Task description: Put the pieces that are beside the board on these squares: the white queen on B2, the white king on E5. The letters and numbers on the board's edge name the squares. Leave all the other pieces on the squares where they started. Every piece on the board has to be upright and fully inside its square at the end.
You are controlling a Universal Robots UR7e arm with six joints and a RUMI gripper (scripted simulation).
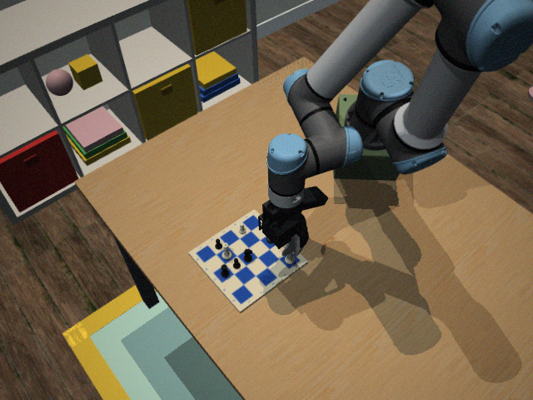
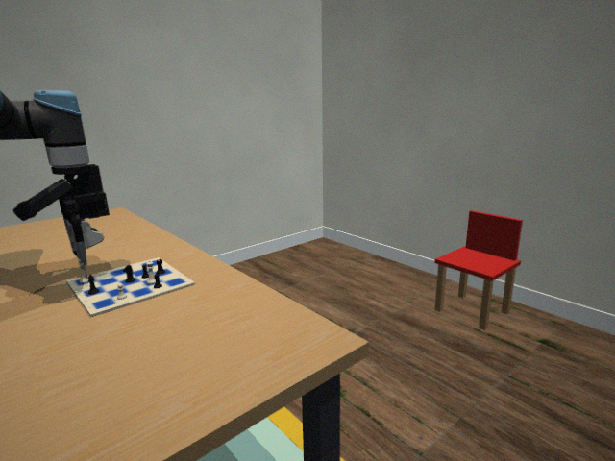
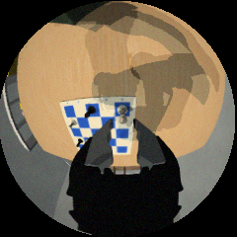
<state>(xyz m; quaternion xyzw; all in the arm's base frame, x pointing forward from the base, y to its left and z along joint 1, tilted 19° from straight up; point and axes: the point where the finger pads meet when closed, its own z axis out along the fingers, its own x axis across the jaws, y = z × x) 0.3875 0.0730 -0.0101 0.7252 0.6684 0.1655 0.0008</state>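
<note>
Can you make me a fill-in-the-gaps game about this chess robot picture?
1. The chair by the wall is ____.
2. The board has cream squares and ____ squares.
3. The ball in the shelf is ____.
4. The claw hangs open above a ____ piece in the board's corner.

Missing words: red; blue; pink; white

Matt wood-grain table (image 1: pixel 181 181), smooth matt board (image 1: pixel 241 307), dark wooden floor (image 2: pixel 447 357)
</note>
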